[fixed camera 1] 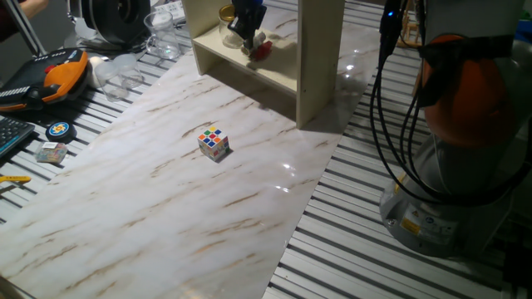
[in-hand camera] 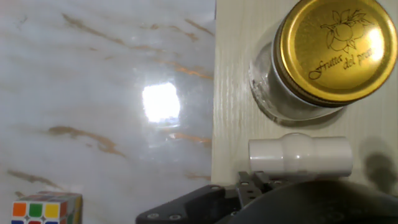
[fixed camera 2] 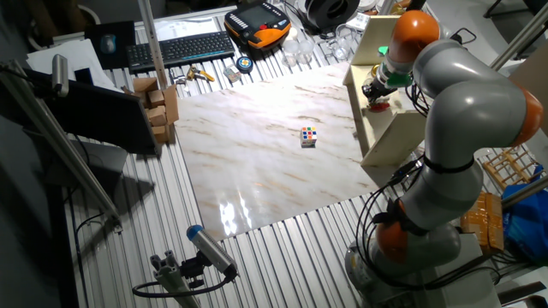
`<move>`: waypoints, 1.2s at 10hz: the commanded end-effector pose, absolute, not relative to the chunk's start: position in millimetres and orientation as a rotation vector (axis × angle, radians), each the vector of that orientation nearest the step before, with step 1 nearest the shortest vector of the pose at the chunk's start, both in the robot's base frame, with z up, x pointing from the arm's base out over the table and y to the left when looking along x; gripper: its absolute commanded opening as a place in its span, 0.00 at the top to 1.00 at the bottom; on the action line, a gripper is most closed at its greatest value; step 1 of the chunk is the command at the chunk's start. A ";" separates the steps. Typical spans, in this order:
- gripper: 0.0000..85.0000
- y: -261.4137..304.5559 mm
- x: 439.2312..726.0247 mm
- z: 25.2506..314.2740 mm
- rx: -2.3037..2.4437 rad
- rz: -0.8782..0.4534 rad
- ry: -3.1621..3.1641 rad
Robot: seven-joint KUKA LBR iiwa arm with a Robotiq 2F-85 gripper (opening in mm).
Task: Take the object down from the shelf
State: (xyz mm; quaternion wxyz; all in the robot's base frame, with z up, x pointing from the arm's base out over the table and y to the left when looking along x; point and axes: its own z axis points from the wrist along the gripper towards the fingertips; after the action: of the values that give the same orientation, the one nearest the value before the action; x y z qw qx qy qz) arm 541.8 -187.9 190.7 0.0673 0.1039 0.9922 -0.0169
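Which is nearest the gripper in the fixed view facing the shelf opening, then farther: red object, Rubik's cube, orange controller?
1. red object, on the shelf board at the gripper.
2. Rubik's cube, mid-table.
3. orange controller, far left.

From my station, the shelf point(in-hand camera: 231, 99) looked like cream wood, matt, with fine grain. The jar point(in-hand camera: 273, 93) on it was clear glass under a glossy gold metal lid point(in-hand camera: 336, 46). The white tube point(in-hand camera: 300, 156) beside it seemed smooth plastic. The table point(fixed camera 1: 166, 216) had a polished marble-look top that glared, and the cube point(fixed camera 1: 214, 143) showed shiny coloured stickers.
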 end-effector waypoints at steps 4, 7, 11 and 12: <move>0.00 -186.9 541.9 196.3 0.216 -0.027 3.026; 0.00 -187.4 542.0 197.1 0.179 -0.057 3.028; 0.00 -188.0 541.9 196.4 0.225 -0.024 3.024; 0.00 -188.0 541.9 196.4 0.246 -0.012 3.043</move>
State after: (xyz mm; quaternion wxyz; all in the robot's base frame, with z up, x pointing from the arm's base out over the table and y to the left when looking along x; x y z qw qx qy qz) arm 542.0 -188.0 196.5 0.0439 0.0810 0.9957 -0.0044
